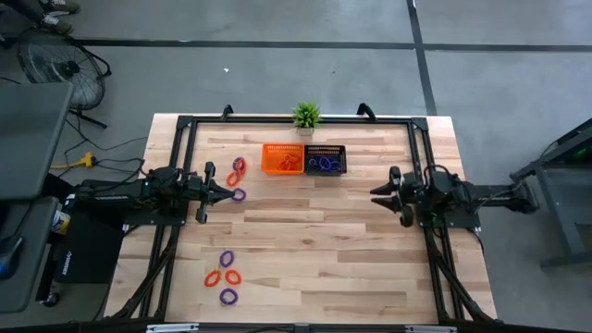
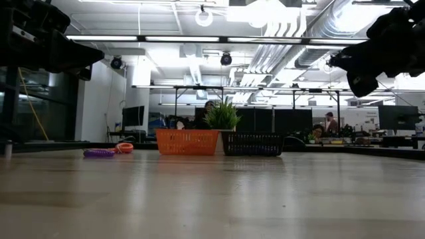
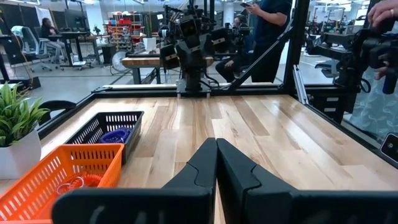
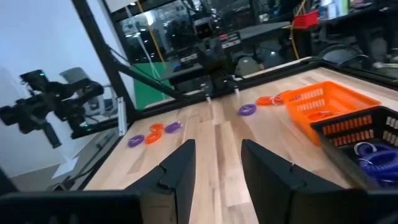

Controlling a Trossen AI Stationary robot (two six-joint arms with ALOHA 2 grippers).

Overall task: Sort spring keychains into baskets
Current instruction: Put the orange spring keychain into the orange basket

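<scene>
Both arms hover apart, left gripper closed and empty, right gripper parted and empty

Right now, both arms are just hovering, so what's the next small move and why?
Probably the left gripper should open and drop onto the purple keychain just ahead of its tips. Its fingers are shut and empty, that loop is the nearest one, and the black basket already holds purple loops. The right gripper waits open and empty.

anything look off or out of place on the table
Nothing is spilled or broken. The orange basket and black basket sit upright side by side; unsorted keychains lie near the left gripper and at the front.
</scene>
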